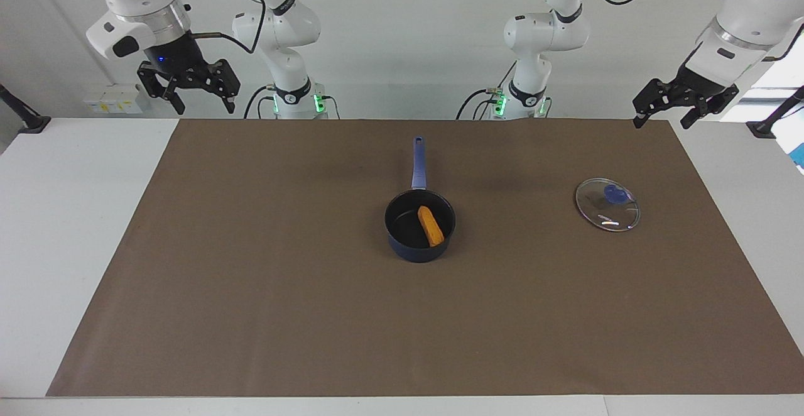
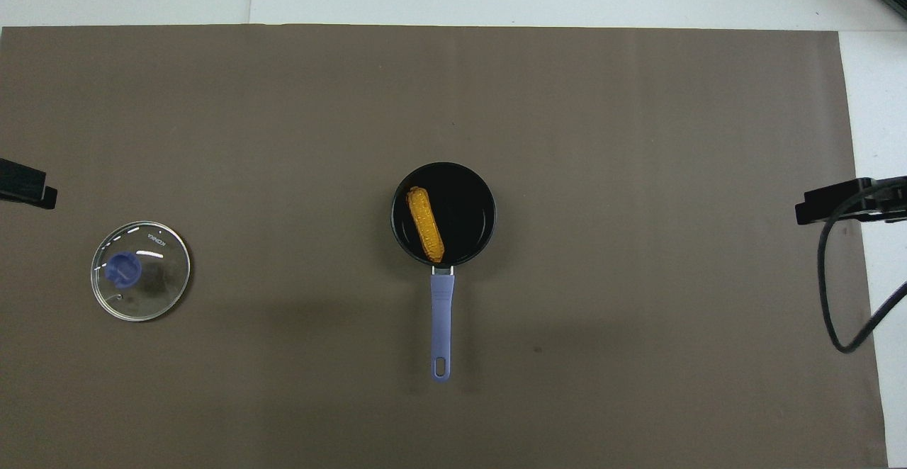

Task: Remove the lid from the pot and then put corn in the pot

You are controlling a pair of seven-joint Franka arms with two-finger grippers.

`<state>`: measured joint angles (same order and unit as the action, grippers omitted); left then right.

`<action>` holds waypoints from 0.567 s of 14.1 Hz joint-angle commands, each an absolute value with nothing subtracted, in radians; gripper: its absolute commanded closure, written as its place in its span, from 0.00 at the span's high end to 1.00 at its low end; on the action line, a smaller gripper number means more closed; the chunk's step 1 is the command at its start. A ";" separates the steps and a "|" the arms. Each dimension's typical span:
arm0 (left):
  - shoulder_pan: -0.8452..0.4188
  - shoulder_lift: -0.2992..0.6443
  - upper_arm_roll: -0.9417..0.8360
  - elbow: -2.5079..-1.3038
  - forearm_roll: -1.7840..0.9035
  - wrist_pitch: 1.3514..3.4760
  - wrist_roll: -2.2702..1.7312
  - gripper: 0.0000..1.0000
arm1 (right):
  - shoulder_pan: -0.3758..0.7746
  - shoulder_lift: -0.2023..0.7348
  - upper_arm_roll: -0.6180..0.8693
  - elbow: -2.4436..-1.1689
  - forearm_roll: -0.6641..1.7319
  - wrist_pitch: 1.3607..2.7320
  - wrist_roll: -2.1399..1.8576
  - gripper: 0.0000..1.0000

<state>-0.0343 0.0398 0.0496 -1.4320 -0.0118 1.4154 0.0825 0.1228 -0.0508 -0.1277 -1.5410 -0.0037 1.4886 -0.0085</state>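
The dark navy pot (image 1: 408, 249) stands uncovered at the middle of the brown mat, its long blue handle (image 1: 419, 164) pointing toward the robots. The orange-yellow corn (image 1: 431, 225) lies inside the pot, leaning against its wall. The glass lid (image 1: 607, 205) with its blue knob lies flat on the mat toward the left arm's end. My left gripper (image 1: 662, 117) is open and empty, raised over the mat's edge at that end. My right gripper (image 1: 204, 98) is open and empty, raised at the right arm's end. The overhead view shows the pot (image 2: 469, 203), corn (image 2: 425, 223) and lid (image 2: 140, 271).
The brown mat (image 1: 251, 290) covers most of the white table. In the overhead view only the tips of the left gripper (image 2: 25, 189) and right gripper (image 2: 843, 207) show at the mat's ends, with a black cable hanging by the right one.
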 commanded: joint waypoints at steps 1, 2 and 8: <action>-0.037 0.037 0.052 -1.424 0.005 1.399 0.094 1.00 | 0.112 -0.089 -0.123 -1.603 -0.047 1.548 -0.049 1.00; -0.035 0.037 0.052 -1.424 0.005 1.399 0.094 1.00 | 0.104 -0.086 -0.123 -1.600 -0.046 1.546 -0.051 1.00; -0.037 0.035 0.052 -1.424 0.005 1.399 0.094 1.00 | 0.089 -0.086 -0.121 -1.595 -0.020 1.531 -0.052 1.00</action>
